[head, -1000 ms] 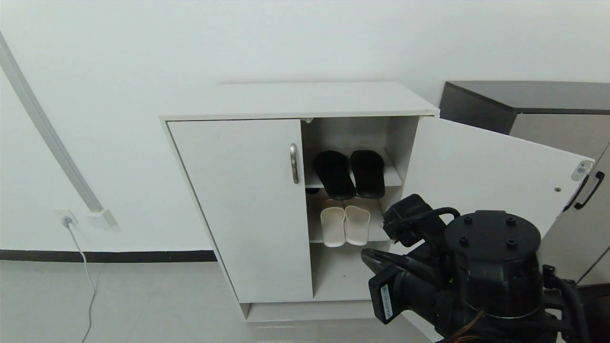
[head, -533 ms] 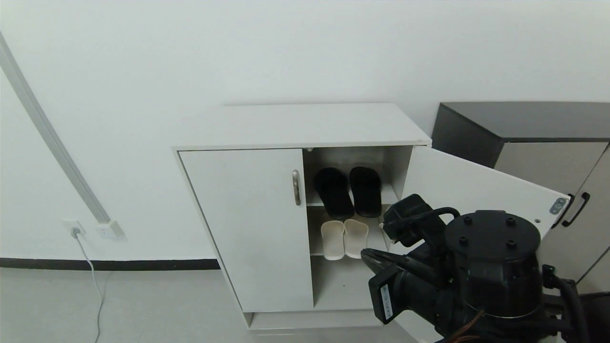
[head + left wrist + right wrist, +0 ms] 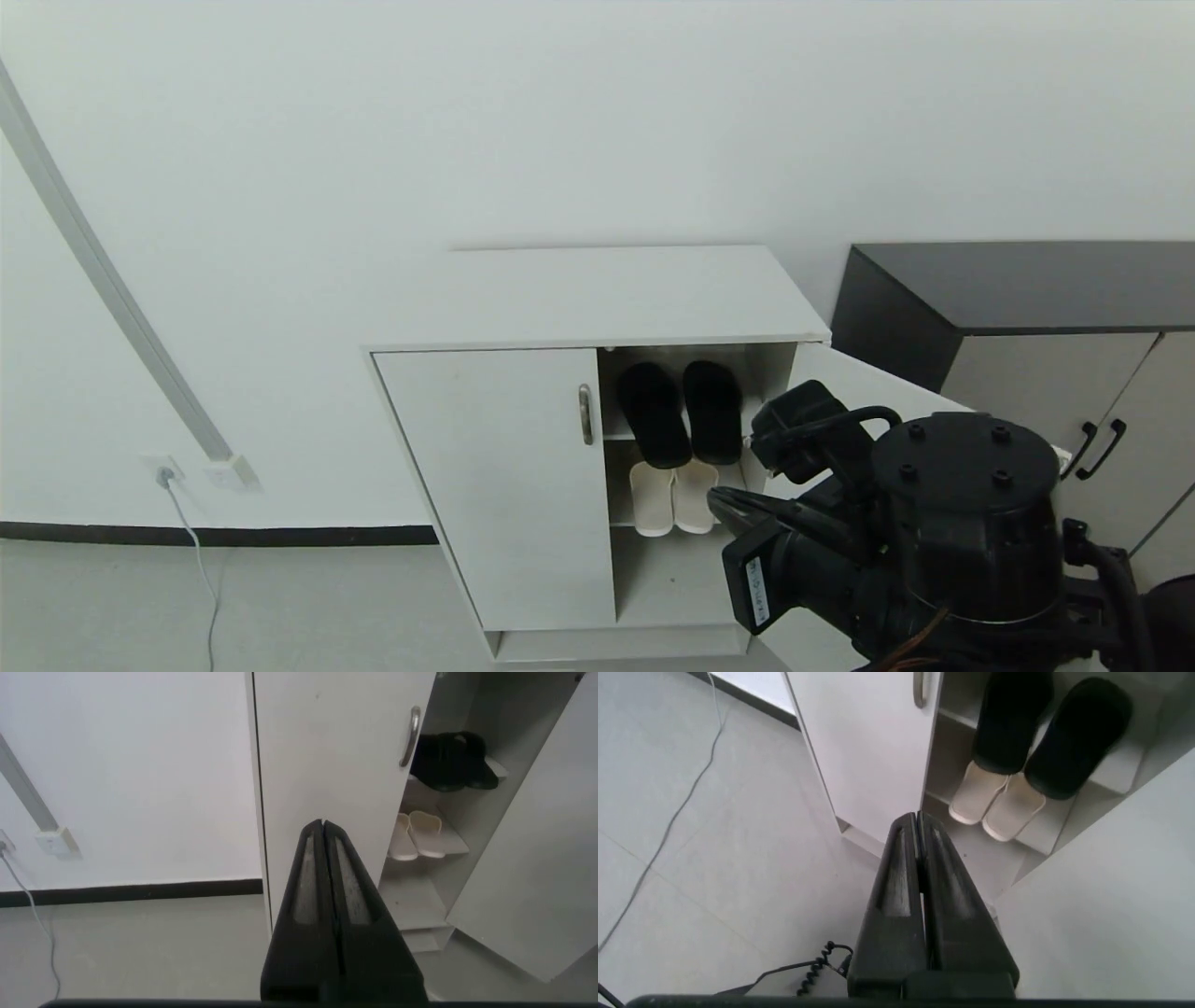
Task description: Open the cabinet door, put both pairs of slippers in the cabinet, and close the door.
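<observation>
A wall socket with a cable hanging to the floor sits low on the wall, well to the left of the white cabinet. The cabinet's left door is closed, with a metal handle at its inner edge. Just right of it the compartment stands open. A pair of black slippers lies side by side on the upper shelf, heels jutting over the front edge. A pair of pale slippers lies on the shelf directly below. The right door is swung wide open, and a dark cabinet stands beyond it against the wall.

The left gripper hangs in the air facing the closed left door, its jaws clenched together on nothing. The right gripper points forward in front of the open compartment, with both pairs of slippers just beyond its tip. Its jaws are likewise pressed tight and empty.
</observation>
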Robot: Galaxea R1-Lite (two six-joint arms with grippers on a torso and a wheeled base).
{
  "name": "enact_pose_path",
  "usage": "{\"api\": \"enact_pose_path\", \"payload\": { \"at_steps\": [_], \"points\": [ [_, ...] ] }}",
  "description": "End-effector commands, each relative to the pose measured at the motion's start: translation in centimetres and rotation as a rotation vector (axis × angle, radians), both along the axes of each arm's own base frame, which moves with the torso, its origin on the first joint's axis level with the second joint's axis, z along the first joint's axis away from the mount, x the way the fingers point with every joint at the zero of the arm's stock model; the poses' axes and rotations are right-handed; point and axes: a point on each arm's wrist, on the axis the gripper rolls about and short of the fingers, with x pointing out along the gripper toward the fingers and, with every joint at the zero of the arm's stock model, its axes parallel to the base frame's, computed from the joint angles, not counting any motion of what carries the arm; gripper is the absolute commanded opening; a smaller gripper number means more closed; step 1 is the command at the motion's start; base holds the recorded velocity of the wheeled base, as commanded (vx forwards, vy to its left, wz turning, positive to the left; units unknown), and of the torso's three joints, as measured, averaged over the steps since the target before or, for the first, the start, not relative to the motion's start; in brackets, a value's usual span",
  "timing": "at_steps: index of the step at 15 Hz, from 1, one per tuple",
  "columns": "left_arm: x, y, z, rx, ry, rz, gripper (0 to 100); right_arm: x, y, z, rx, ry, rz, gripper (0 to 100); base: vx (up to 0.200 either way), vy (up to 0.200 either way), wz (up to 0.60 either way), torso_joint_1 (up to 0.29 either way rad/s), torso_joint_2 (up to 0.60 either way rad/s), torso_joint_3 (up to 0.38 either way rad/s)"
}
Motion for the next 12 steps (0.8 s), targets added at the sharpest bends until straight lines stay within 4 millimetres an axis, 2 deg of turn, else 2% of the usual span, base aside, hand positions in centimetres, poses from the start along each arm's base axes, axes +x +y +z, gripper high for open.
{"api": "enact_pose_path", "payload": {
  "at_steps": [1,8,12],
  "points": [
    [-0.01,0.00,0.02,0.000,-0.001,0.000,0,0.00,0.01,-0.02,-0.002,0.000,0.001,0,0.000,0.000,0.00,0.237,-0.55,-0.330],
    [-0.01,0.00,0.01,0.000,0.000,0.000,0,-0.01,-0.08,0.11,0.004,-0.002,-0.001,0,0.000,0.000,0.00,0.250,-0.58,-0.329],
    [0.01,0.00,-0.02,0.000,0.000,0.000,0,0.02,-0.19,0.18,0.010,-0.005,-0.005,0,0.000,0.000,0.00,0.200,-0.44,-0.240]
  ]
}}
